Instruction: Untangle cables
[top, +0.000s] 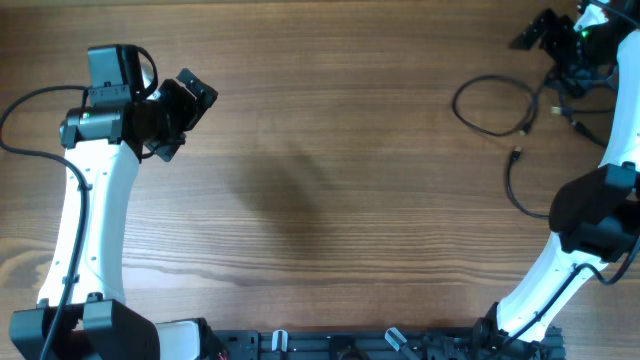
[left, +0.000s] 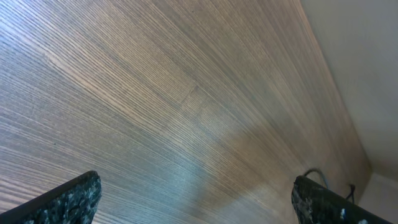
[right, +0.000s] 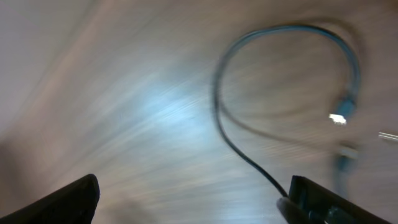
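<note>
The left claw hangs over bare table at the far left, well apart from the cords. In its wrist view both fingers show only as tips cut off by the bottom edge. They stand wide apart with nothing but wood grain between them.

The cables lie at the right end of the table, towards the far edge. The leftmost cord forms one open loop, with its long axis running left to right. Its plug end sits at the loop's right side and points toward the near edge. Just beside it a second cord starts at a small plug and curves toward the near edge, then slips under the right arm and is lost. Further right the cords knot into a dark cluster under that arm's wrist. How they cross there is too small to make out.

The right claw is partly cut off at the top right corner. Its wrist view is heavily blurred, but the jaws gape with nothing between them.
</note>
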